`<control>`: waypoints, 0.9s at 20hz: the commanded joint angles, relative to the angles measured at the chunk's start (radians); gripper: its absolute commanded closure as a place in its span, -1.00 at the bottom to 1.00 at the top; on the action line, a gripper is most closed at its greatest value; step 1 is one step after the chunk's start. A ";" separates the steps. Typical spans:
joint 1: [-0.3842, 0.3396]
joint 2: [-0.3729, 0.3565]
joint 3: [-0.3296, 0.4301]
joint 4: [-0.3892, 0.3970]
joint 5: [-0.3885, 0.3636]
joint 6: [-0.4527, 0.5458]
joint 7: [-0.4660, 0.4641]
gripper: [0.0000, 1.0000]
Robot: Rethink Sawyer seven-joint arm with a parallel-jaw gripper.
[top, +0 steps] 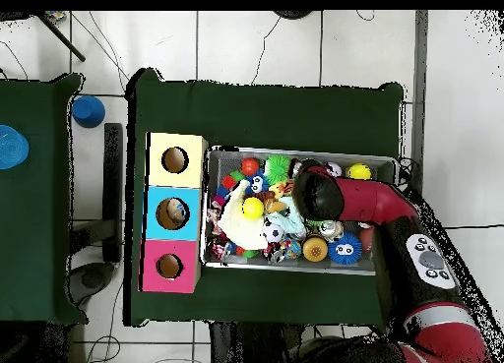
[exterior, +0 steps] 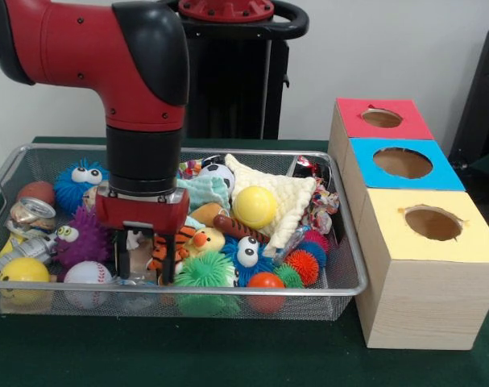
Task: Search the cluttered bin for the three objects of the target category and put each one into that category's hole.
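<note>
The silver wire-mesh bin (exterior: 228,289) is full of toys; it also shows in the overhead view (top: 295,151). My gripper (exterior: 146,262) is lowered into the bin's front left part, open. Its fingers (exterior: 123,256) stand on either side of a pale, shiny see-through bag (exterior: 137,242). I can pick out another shiny bag, dark and red, in the bin's back right corner. The blue-faced box (exterior: 445,173) stands right of the bin, and its round hole (exterior: 403,163) faces up. In the overhead view the arm (top: 325,197) hides the gripper, and something pale shows inside the blue box's hole (top: 172,213).
The red-faced box (exterior: 353,113) and the yellow-faced box (exterior: 405,226) flank the blue one. The bin holds a dented can (exterior: 31,214), a rope toy (exterior: 321,205), a yellow ball (exterior: 254,206), a cream cloth (exterior: 288,193), a baseball (exterior: 88,274) and spiky balls.
</note>
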 commanded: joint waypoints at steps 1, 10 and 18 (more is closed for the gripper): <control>-0.003 0.086 0.005 -0.094 -0.025 0.064 0.000 -1.00; -0.003 0.110 -0.007 -0.099 -0.036 0.040 0.008 -1.00; 0.020 0.147 -0.034 -0.123 -0.045 0.031 0.021 -1.00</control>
